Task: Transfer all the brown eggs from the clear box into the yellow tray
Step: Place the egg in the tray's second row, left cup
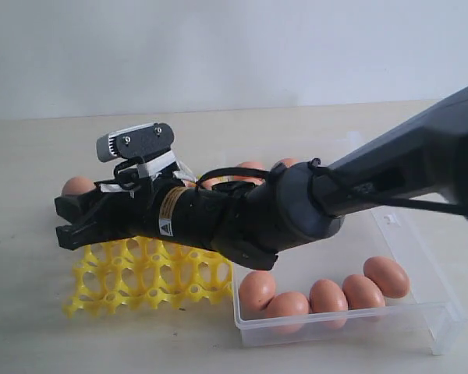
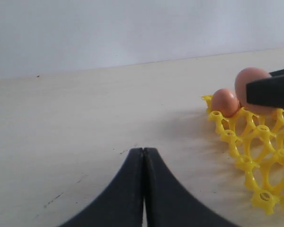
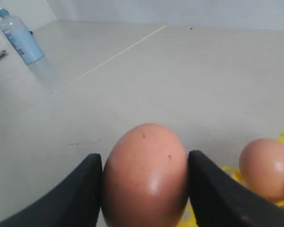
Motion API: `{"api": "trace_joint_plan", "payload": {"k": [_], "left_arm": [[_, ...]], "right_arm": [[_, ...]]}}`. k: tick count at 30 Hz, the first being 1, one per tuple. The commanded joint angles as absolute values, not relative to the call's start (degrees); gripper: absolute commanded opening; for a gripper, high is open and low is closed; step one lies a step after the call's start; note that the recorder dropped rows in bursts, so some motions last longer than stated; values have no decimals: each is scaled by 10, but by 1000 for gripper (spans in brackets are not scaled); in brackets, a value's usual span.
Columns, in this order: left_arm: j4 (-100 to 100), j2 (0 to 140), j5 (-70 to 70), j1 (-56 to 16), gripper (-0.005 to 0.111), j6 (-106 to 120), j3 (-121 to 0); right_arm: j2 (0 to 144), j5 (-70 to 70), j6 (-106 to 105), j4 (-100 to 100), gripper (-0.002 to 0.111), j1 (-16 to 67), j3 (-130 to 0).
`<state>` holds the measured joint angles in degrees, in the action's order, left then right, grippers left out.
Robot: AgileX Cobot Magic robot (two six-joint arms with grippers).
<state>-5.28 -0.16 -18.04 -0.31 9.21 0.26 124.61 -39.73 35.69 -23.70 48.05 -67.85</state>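
on the far left, the left gripper [image 2: 143, 189] sits well above the bare table [image 1: 23, 319]. its jaws are pressed together with nothing between them. we see this gripper only in its own wrist view, well apart from the yellow tray [image 1: 144, 273].

the yellow tray lies flat on the table, just beside the left wall of the clear box [image 1: 444, 319]. a seated egg [image 1: 78, 185] rests in the tray's far left corner. the right gripper [image 1: 69, 221] hangs over the left part of the tray, near that egg, and its dark arm [image 1: 296, 206] reaches across from the right, above the tray. its jaws are clamped on a held egg [image 3: 144, 175], with one finger against each side of the shell. in the exterior view the held egg shows above the gripper's fingers. in the left wrist view it shows above the tray's edge, higher than the seated egg and close to it.

further right, two more eggs [image 1: 249, 166] peek over the top of the arm. we cannot tell whether they lie in the tray or in the box.

on the right, the clear box holds a row of five brown eggs [image 1: 327, 300] along its near wall. they lie on their sides, each touching or almost touching the next.

the right wrist view also shows a pale blue bottle [image 3: 21, 40] standing upright, well apart from the tray.
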Motion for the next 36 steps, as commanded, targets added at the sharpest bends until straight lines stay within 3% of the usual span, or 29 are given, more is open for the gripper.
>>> {"api": "trace_joint_plan", "payload": {"k": [1,21,24,28,33,36], "left_arm": [[-56,0,-178,-7,0,90,0],[-56,0,-178,-7,0,90,0],[-56,0,-178,-7,0,90,0],[-56,0,-178,-7,0,90,0],[-56,0,-178,-7,0,90,0],[-56,0,-178,-7,0,90,0]], "right_arm": [[1282,-429,368,-236,0,474,-702],[1327,-352,366,-216,1,459,-766],[1327,-349,366,-216,15,459,-766],[1327,-324,366,-211,63,453,-766],[1319,-307,370,-215,65,452,-770],[1251,-221,366,-248,51,452,-770]]}}
